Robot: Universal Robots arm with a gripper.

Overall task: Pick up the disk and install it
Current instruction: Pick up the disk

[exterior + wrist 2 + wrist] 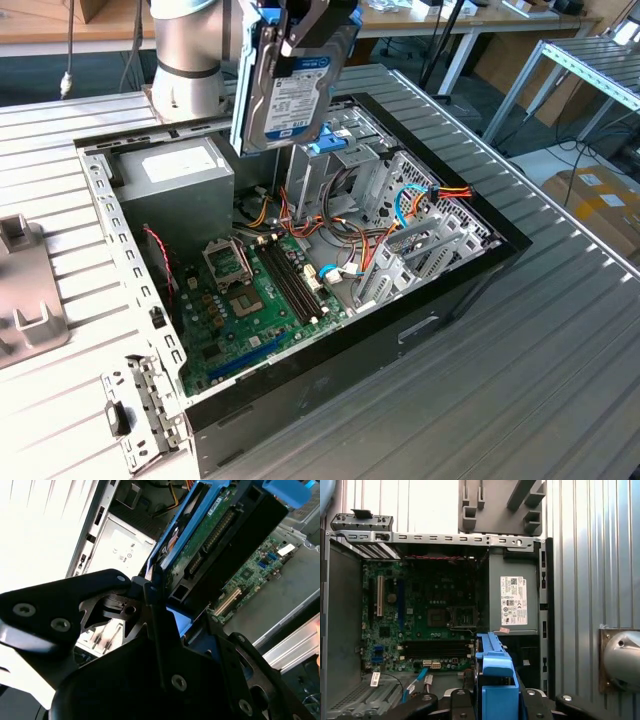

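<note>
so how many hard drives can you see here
1. The disk is held roughly upright in the gripper, above the open computer case. Others could be hidden inside the metal drive cage.

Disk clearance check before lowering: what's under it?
Below the disk, the exterior view shows a metal drive cage, a pale blue bracket and cables. The spot directly beneath is covered by the disk itself.

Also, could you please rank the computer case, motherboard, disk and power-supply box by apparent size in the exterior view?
1. computer case
2. motherboard
3. disk and power-supply box look alike; the disk hangs above the case, likely nearer the camera, so I leave them unranked.
</note>
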